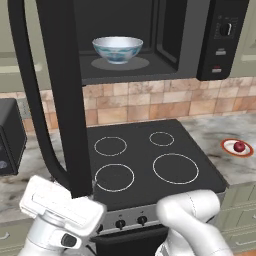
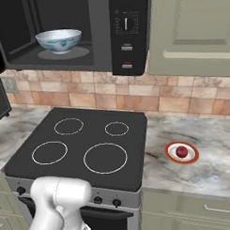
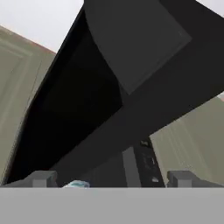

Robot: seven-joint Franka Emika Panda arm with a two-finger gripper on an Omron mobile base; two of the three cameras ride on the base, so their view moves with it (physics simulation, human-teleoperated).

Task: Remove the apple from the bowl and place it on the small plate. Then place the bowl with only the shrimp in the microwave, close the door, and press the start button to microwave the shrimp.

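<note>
The microwave (image 1: 220, 40) (image 2: 128, 36) stands open above the stove. Inside, on the turntable, sits the white bowl (image 1: 117, 48) (image 2: 59, 40) with its pale blue pattern; the shrimp is hidden below the rim. The door (image 1: 62, 100) (image 3: 131, 65) swings out to the left, its curved handle (image 1: 30, 100) facing outward. On the right counter the dark red apple (image 1: 239, 146) (image 2: 182, 151) rests on the small plate (image 1: 231, 148) (image 2: 192, 156). My gripper (image 3: 111, 179) is open and holds nothing, low beside the door's bottom edge and looking up along it.
A black cooktop (image 1: 145, 160) (image 2: 80, 146) with several burner rings lies under the microwave. A small black countertop appliance (image 1: 10, 135) stands at the left. Marble counter (image 2: 208, 165) spreads right of the stove, with pale green cabinets (image 2: 194, 34) above.
</note>
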